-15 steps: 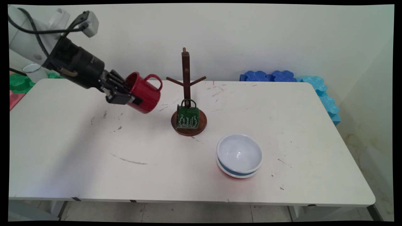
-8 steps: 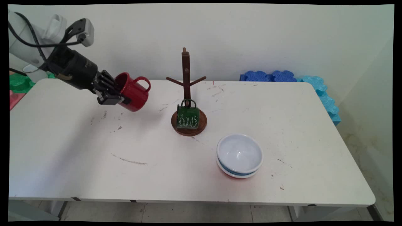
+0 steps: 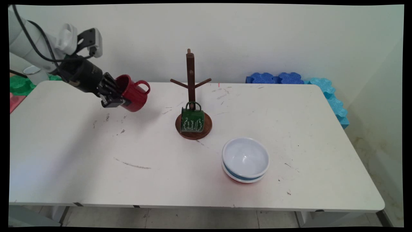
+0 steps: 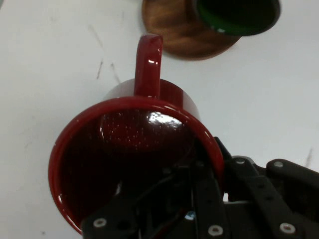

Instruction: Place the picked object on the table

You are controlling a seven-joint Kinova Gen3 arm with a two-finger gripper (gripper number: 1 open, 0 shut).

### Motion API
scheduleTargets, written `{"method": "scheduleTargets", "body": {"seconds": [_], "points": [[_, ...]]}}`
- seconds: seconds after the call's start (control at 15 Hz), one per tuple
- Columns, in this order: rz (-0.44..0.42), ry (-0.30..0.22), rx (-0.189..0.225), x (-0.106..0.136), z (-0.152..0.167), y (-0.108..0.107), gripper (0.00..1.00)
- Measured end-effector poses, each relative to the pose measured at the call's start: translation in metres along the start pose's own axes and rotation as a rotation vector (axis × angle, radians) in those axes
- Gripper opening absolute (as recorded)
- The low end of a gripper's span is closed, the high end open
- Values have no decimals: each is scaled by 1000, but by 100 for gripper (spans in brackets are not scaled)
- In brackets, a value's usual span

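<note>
My black gripper (image 3: pixel 119 99) is shut on the rim of a red mug (image 3: pixel 133 97), held tilted in the air above the table's far left, its handle pointing right. In the hand view the red mug (image 4: pixel 134 154) fills the middle, mouth toward the camera, one finger (image 4: pixel 207 191) inside it and the other outside its wall. A wooden mug tree (image 3: pixel 190 77) stands at mid-table to the right. A green mug (image 3: pixel 192 120) hangs from it above its round base (image 3: pixel 207 127). The wooden base (image 4: pixel 174 35) and green mug (image 4: pixel 239 15) show at the top of the hand view.
Stacked bowls (image 3: pixel 245 160), white on top, sit to the right of the tree toward the near edge. Blue foam blocks (image 3: pixel 325 93) line the table's far right corner. Green and red items (image 3: pixel 17 87) lie off the table's left end.
The gripper with the red mug has drawn back to the left and a little downward, away from the mug tree. Nothing else has moved.
</note>
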Motion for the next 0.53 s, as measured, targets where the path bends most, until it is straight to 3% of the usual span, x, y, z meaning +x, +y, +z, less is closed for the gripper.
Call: {"method": "scheduleTargets", "body": {"seconds": [0.53], "points": [[88,-57,30,0,37,-20,0]]}}
